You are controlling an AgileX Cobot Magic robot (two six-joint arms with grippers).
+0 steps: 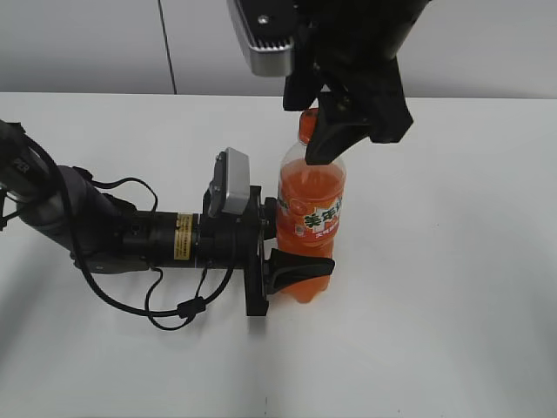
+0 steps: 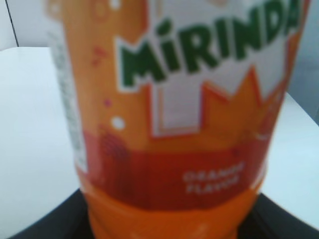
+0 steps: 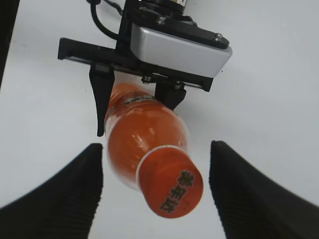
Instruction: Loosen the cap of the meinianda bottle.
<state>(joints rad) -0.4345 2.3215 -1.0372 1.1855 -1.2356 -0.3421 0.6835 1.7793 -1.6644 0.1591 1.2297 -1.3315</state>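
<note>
The meinianda bottle [image 1: 311,218] stands upright on the white table, full of orange drink, and its label fills the left wrist view [image 2: 189,99]. My left gripper [image 1: 296,239] lies sideways and is shut on the bottle's lower body, its dark fingers [image 2: 45,224] showing at the bottom corners. The orange cap [image 3: 172,189] sits on the neck, partly hidden in the exterior view [image 1: 306,124]. My right gripper [image 3: 154,194] hangs over the cap from above and is open. Both of its ribbed pads [image 3: 55,199] stand clear of the cap's sides.
The white table [image 1: 452,305] spreads around the bottle. The left arm with its cables [image 1: 113,235] lies across the table's left half. A pale wall [image 1: 87,43] runs behind the far edge.
</note>
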